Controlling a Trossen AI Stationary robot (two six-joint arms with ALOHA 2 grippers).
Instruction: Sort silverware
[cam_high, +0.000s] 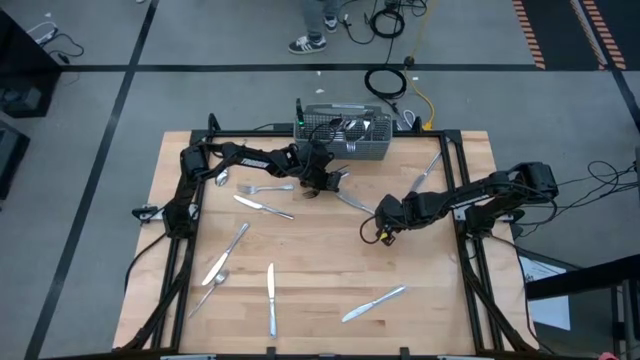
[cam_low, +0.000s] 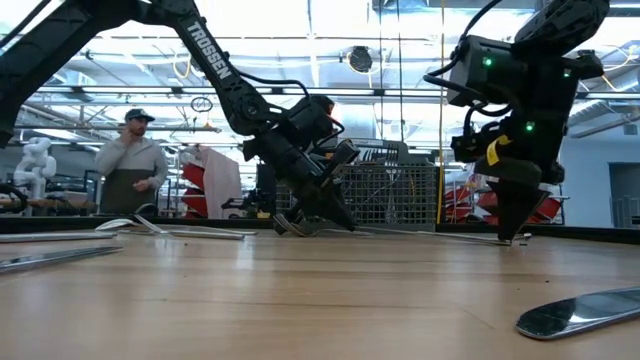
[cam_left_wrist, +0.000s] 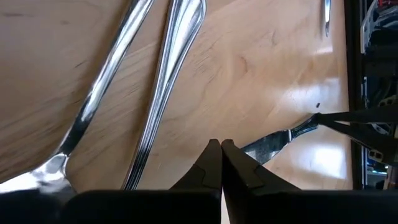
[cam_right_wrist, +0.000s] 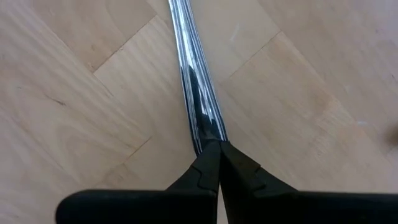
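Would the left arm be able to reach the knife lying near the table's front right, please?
Probably not easily: the left claw sits shut far back by the basket, and the knife lies diagonally across the table, nearer the right claw. The right claw hangs close to the route.

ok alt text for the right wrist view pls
The right hand, fingers shut, is at the end of a shiny piece of silverware lying on the wooden table. The handle runs straight away from the fingertips; its far end is out of frame.
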